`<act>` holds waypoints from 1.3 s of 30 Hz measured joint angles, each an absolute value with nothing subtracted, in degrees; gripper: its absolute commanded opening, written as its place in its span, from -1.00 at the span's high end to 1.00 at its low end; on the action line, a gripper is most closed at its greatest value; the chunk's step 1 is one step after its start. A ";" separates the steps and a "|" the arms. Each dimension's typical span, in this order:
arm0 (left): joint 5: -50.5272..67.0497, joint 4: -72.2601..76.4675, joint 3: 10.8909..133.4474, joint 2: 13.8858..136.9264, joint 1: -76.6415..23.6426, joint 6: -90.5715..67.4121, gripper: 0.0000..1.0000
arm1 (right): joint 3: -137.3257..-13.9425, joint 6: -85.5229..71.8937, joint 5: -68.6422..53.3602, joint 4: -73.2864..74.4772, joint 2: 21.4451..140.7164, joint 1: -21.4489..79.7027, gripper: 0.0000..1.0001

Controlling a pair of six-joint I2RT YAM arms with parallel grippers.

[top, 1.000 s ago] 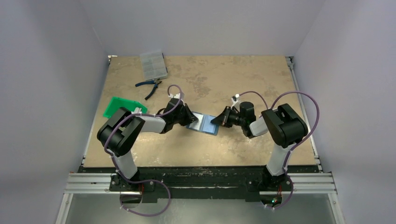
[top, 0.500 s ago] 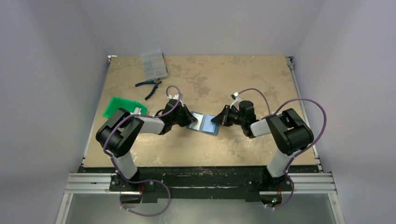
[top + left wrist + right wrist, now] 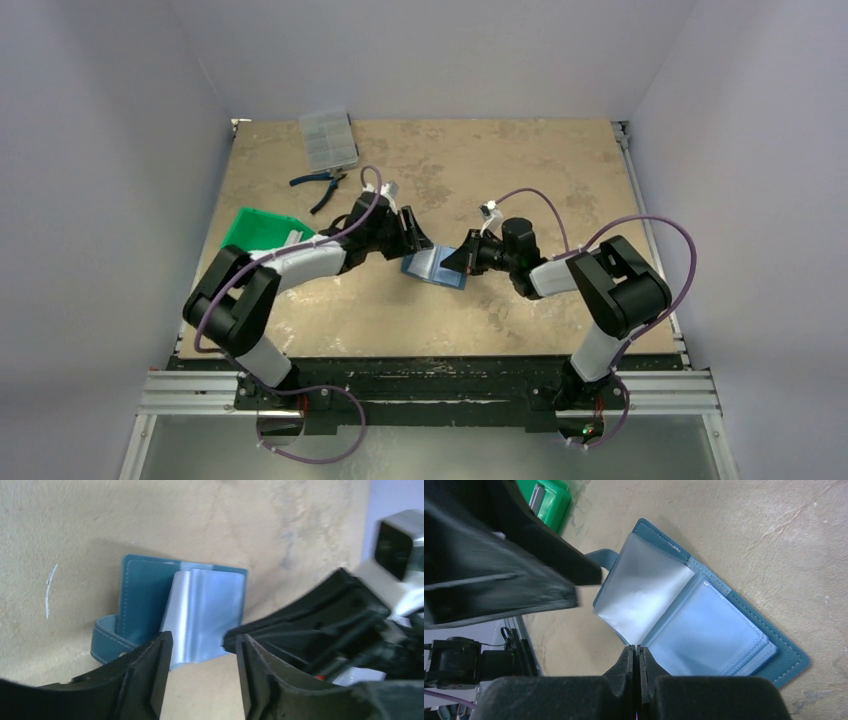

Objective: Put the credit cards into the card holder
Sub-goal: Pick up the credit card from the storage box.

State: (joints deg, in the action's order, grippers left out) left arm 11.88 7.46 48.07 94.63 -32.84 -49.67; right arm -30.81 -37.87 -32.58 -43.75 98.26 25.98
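Now the open card holder (image 3: 436, 267) lies on the table (image 3: 520, 170) lengthwise between the arms, left jaws spread empty at one end, right jaws pressed shut at the other.

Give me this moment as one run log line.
wallet: open on table | sleeves: look empty | left claw: open, above wallet | right claw: shut, tips at wallet

even soft light, blurred wrist views, sheen on pockets (image 3: 644, 600)
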 measured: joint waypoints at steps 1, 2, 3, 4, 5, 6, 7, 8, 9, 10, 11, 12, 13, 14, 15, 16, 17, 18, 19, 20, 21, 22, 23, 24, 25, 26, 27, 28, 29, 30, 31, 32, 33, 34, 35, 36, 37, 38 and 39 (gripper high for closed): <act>11.99 5.76 48.99 92.95 -32.75 -48.84 -0.46 | -30.81 -37.87 -32.58 -43.77 98.26 25.98 0.94; 12.14 4.08 49.67 91.18 -32.58 -48.07 -0.68 | -30.83 -37.87 -32.58 -43.77 98.26 25.98 0.94; 12.27 2.79 50.15 89.62 -32.25 -46.89 -0.87 | -30.85 -37.87 -32.60 -43.77 98.26 25.98 0.94; 12.78 0.67 50.87 87.59 -31.59 -45.76 -0.93 | -30.85 -37.87 -32.64 -43.77 98.26 25.98 0.94; 13.32 -1.93 51.66 85.36 -30.50 -44.07 -0.96 | -30.85 -37.87 -32.71 -43.75 98.26 25.98 0.94; 13.28 -4.29 52.40 83.57 -29.32 -42.85 -0.99 | -30.85 -37.87 -32.75 -43.77 98.26 26.00 0.94; 13.04 -7.88 53.58 81.52 -27.53 -40.86 -0.99 | -30.85 -37.87 -32.77 -43.77 98.26 25.98 0.94; 12.27 -11.55 54.96 79.46 -25.28 -38.96 -1.00 | -30.85 -37.87 -32.84 -43.75 98.26 25.98 0.94; 10.92 -15.40 56.51 77.49 -22.70 -36.84 -1.00 | -30.85 -37.89 -32.97 -43.75 98.26 26.00 0.94; 9.47 -18.57 57.87 75.72 -20.12 -35.00 -1.00 | -30.85 -37.89 -33.06 -43.75 98.26 25.98 0.94; 8.05 -21.50 59.02 74.06 -17.50 -33.21 -1.00 | -30.85 -37.91 -33.17 -43.75 98.26 26.00 0.94; 6.74 -23.79 59.83 72.82 -15.46 -31.94 -1.00 | -30.85 -37.91 -33.21 -43.75 98.26 26.00 0.94; 4.47 -26.72 60.80 71.29 -12.64 -30.33 -1.00 | -30.85 -37.91 -33.23 -43.75 98.26 26.04 0.94; 2.04 -29.10 61.43 70.19 -10.66 -29.32 -1.00 | -30.85 -37.91 -33.21 -43.75 98.26 26.13 0.94; -0.95 -31.33 62.02 69.45 -9.13 -28.64 -1.00 | -30.85 -37.91 -33.23 -43.75 98.26 26.24 0.94; -4.19 -33.39 62.43 69.04 -8.05 -28.10 -1.00 | -30.85 -37.91 -33.23 -43.75 98.26 26.37 0.94; -6.66 -34.76 62.59 68.90 -7.35 -27.79 -1.00 | -30.85 -37.91 -33.23 -43.72 98.26 26.50 0.94; -9.28 -36.23 62.61 68.90 -6.44 -27.33 -1.00 | -30.85 -37.91 -33.28 -43.75 98.26 26.65 0.93; -11.14 -37.52 62.61 69.17 -5.50 -26.83 -1.00 | -30.85 -37.93 -33.52 -43.72 98.26 26.74 0.93; -12.36 -38.37 62.61 69.58 -4.45 -26.15 -1.00 | -30.85 -37.93 -33.78 -43.75 98.26 26.85 0.93; -13.02 -38.81 62.59 70.13 -3.27 -25.36 -1.00 | -30.85 -37.93 -33.95 -43.75 98.26 26.98 0.93; -13.23 -38.89 62.59 70.70 -2.42 -24.58 -1.00 | -30.85 -37.95 -34.09 -43.75 98.26 27.00 0.93; -13.30 -38.79 62.59 71.48 -1.56 -23.79 -1.00 | -30.85 -37.95 -34.13 -43.75 98.26 27.03 0.93; -13.26 -38.61 62.59 72.36 -1.06 -22.81 -1.00 | -30.85 -37.98 -34.24 -43.75 98.26 27.07 0.93; -13.15 -38.39 62.59 73.36 -0.86 -21.63 -1.00 | -30.85 -38.00 -34.33 -43.75 98.26 27.07 0.93; -12.99 -38.17 62.59 74.61 -0.80 -20.51 -1.00 | -30.85 -38.13 -34.41 -43.77 98.26 27.07 0.93; -12.78 -37.89 62.59 76.07 -0.78 -19.29 -1.00 | -30.85 -38.28 -34.57 -43.79 98.26 27.07 0.93; -12.51 -37.58 62.61 77.38 -0.75 -18.22 -1.00 | -30.85 -38.39 -34.70 -43.83 98.26 27.07 0.93; -12.08 -37.28 62.65 79.24 -0.73 -16.88 -1.00 | -30.85 -38.59 -35.03 -44.01 98.28 27.07 0.93; -11.18 -36.86 62.65 81.52 -0.67 -15.42 -1.00 | -30.85 -38.76 -35.42 -44.27 98.30 27.07 0.93; -10.04 -36.67 62.65 83.48 -0.58 -14.33 -1.00 | -30.85 -39.00 -35.64 -44.53 98.32 27.07 0.93; -9.21 -36.56 62.65 84.86 -0.47 -13.56 -1.00 | -30.85 -39.13 -35.77 -44.71 98.32 27.07 0.93; -7.86 -36.36 62.65 86.30 -0.27 -12.56 -1.00 | -30.85 -39.35 -35.81 -44.86 98.32 27.07 0.93; -6.63 -36.16 62.65 87.46 0.01 -11.60 -1.00 | -30.85 -39.48 -35.90 -45.01 98.35 27.07 0.93; -5.89 -35.94 62.65 88.29 0.30 -10.83 -1.00 | -30.85 -39.68 -36.03 -45.12 98.37 27.07 0.93; -5.17 -35.79 62.67 89.03 0.56 -10.20 -1.00 | -30.85 -39.83 -36.14 -45.21 98.37 27.07 0.93; -4.67 -35.57 62.67 89.76 0.82 -9.50 -1.00 | -30.85 -39.94 -36.29 -45.36 98.41 27.07 0.93; -4.43 -35.35 62.67 90.35 1.08 -8.88 -1.00 | -30.85 -40.05 -36.53 -45.56 98.54 27.07 0.93; -4.23 -35.22 62.67 90.80 1.19 -8.40 -1.00 | -30.85 -40.12 -36.77 -45.82 98.70 27.07 0.93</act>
State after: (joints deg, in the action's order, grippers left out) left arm -4.23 -35.22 62.67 90.80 1.19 -8.40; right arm -30.85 -40.12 -36.77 -45.82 98.70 27.07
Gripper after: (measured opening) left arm 0.998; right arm 0.035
